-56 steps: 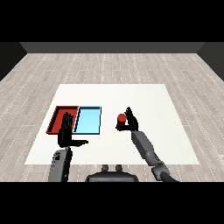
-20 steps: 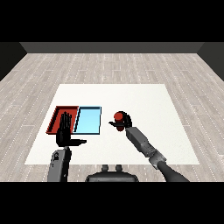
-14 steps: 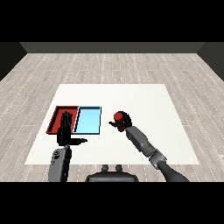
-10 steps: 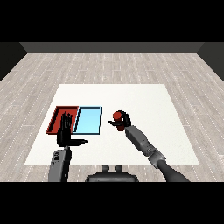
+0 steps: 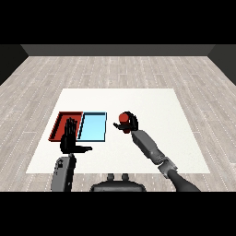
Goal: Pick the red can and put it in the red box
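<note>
right hand (image 5: 130,123) curled round the red can (image 5: 123,118) beside the light blue tray (image 5: 92,126); left hand (image 5: 70,138) flat, fingers straight.

Grey forearms end in black left hand (image 5: 70,140) and right hand (image 5: 131,123).

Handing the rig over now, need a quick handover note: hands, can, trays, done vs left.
Right hand: curled round the red can, right of the light blue tray.
Left hand: open, fingers straight, holding nothing, at the near edge of the red tray.
Done: can grasped.
Left: carry it past the light blue tray to the red tray, then release.
</note>
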You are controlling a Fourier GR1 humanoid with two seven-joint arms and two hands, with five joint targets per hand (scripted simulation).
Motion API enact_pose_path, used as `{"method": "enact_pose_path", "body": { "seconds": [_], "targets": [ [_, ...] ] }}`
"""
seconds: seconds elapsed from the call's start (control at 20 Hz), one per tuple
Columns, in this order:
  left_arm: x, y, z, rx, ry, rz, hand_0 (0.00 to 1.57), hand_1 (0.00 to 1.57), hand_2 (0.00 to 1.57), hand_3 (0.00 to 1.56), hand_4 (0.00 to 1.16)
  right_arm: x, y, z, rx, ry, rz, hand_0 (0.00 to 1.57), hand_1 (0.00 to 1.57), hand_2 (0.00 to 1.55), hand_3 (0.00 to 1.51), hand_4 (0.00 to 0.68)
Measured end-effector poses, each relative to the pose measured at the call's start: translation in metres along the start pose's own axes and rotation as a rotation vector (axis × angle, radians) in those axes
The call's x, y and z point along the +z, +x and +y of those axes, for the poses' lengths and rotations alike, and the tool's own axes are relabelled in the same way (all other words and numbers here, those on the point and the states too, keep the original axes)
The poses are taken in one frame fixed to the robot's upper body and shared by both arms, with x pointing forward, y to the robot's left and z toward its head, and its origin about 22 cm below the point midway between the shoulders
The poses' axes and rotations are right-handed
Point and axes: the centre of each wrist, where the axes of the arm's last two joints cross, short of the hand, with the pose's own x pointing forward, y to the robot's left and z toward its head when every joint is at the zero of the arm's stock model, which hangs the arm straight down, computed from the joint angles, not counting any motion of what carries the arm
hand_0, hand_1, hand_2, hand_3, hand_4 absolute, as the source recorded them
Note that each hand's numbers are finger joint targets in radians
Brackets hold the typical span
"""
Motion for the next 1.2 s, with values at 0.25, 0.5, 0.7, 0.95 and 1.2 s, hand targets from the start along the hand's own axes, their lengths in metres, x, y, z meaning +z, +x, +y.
{"method": "enact_pose_path", "body": {
  "seconds": [0.25,0.5,0.7,0.95,1.2],
  "targets": [
    [0.002,0.008,-0.005,-0.018,-0.02,0.0,0.0,0.0,0.0,0.0,0.0,0.0,0.022,-0.009,-0.009,-0.003,-0.078,1.54,1.54,1.47,1.4,0.623],
    [-0.011,0.014,-0.023,0.009,-0.08,0.006,0.0,0.0,0.0,0.0,0.0,0.006,0.054,-0.018,-0.035,0.0,-0.194,1.48,1.48,1.43,1.39,0.636],
    [-0.018,0.018,-0.049,0.005,-0.134,0.048,0.0,0.0,0.0,0.0,0.0,0.025,0.069,-0.034,-0.042,0.003,-0.261,1.44,1.44,1.41,1.38,0.622],
    [-0.025,0.025,-0.071,0.003,-0.167,0.078,0.0,0.0,0.0,0.0,0.0,0.041,0.088,-0.026,-0.056,0.001,-0.301,1.44,1.44,1.41,1.38,0.622],
    [-0.028,0.023,-0.091,-0.015,-0.193,0.108,0.0,0.0,0.0,0.0,0.0,0.048,0.097,-0.005,-0.066,0.003,-0.319,1.42,1.42,1.41,1.39,0.627]
  ]
}}
